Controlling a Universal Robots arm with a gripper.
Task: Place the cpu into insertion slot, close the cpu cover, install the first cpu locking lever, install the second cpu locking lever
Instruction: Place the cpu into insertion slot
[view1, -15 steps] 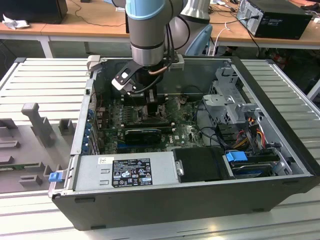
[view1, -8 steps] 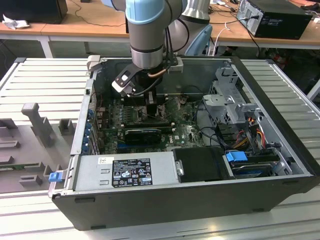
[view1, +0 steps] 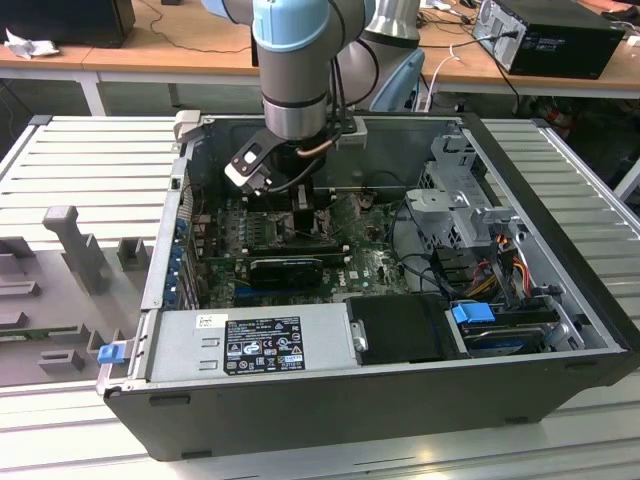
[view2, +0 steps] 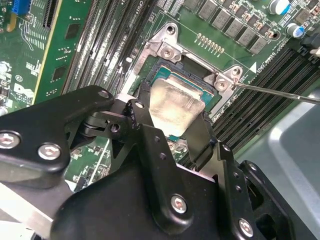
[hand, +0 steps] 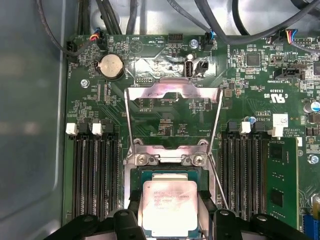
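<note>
The cpu (hand: 170, 206), a small square chip with a pale metal face, hangs just over the insertion slot (hand: 150, 159), whose silver rim stands on the green board. My gripper (hand: 170, 212) is shut on the cpu, one black finger (hand: 132, 212) on each of two opposite edges. In the second wrist view the cpu (view2: 176, 106) sits between the fingers (view2: 137, 112) above the dark socket (view2: 156, 75). The cpu cover (hand: 172, 93), a silver frame with a square window, is swung open and stands tilted up beyond the slot. A thin wire locking lever (view2: 280, 93) stands free beside the socket. In the exterior view the gripper (view1: 300, 205) reaches down inside the computer case.
Long black memory slots (hand: 95, 175) flank the socket, with a green memory stick (hand: 280, 175) in one. A coin battery (hand: 111, 66) and cables (hand: 215, 25) lie past the cover. A black expansion card (view1: 285, 268), the power supply (view1: 250, 345) and a drive cage (view1: 460, 200) crowd the case.
</note>
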